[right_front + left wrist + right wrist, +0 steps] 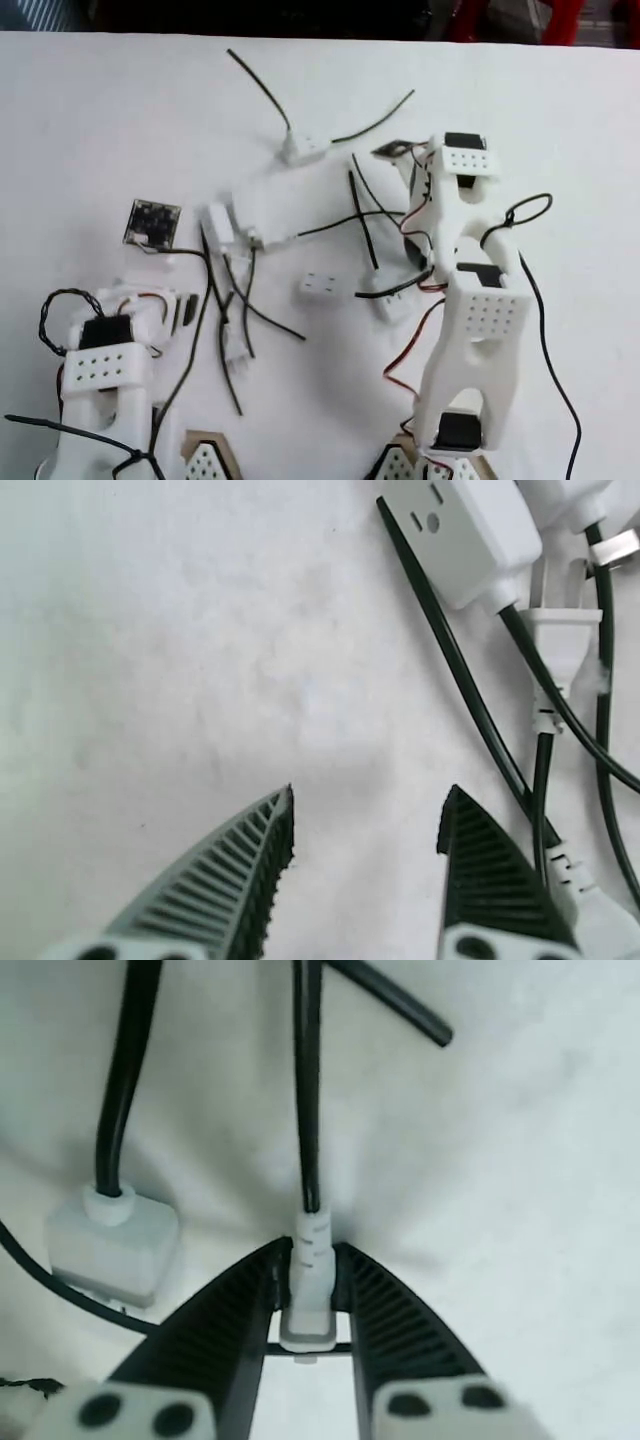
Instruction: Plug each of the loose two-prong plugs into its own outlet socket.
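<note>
My right gripper (310, 1252) is shut on a small white two-prong plug (306, 1300) whose black cord (306, 1080) runs away over the table. In the high view this gripper (392, 290) sits low under the folded right arm, right of centre. A white block on a thick black cord (110, 1245) lies close beside it. My left gripper (368, 805) is open above bare table, nothing between its fingers (250, 865). Just beyond it lie a white outlet socket (465, 530) and a loose plug (560, 630) with bare prongs. The left gripper (178, 308) is at the lower left.
Several white outlet blocks (305, 148) (265, 215) (322, 285) and black cords (225, 330) are scattered over the middle of the white table (90, 130). A small black square board (152, 222) lies at the left. There is free room at the far left and far right.
</note>
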